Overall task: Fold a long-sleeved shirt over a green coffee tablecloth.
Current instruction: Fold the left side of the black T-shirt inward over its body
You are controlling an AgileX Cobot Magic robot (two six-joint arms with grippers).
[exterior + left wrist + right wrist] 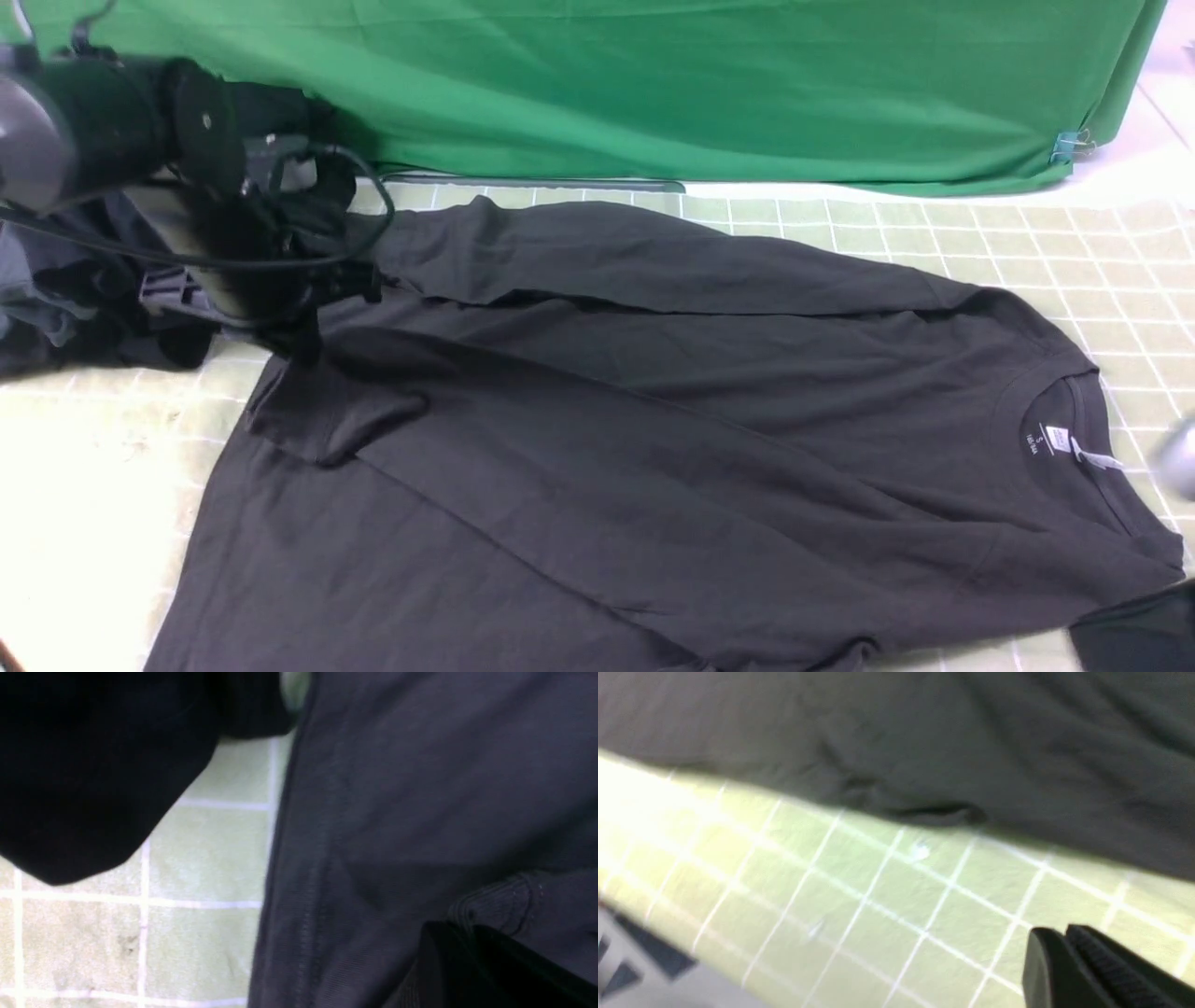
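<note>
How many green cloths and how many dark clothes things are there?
Green cloths: 2, the green coffee tablecloth and the plain green sheet.
Dark clothes: 2, the long-sleeved shirt and the bundle of garments.
Total: 4.

A big plain green sheet (653,84) hangs across the back. A small blue clip (1066,147) pinches its edge at the far right. A thin grey strip (532,182) peeks out under its bottom edge. On the left lies a heap of black and grey clothes (56,299), partly hidden.
</note>
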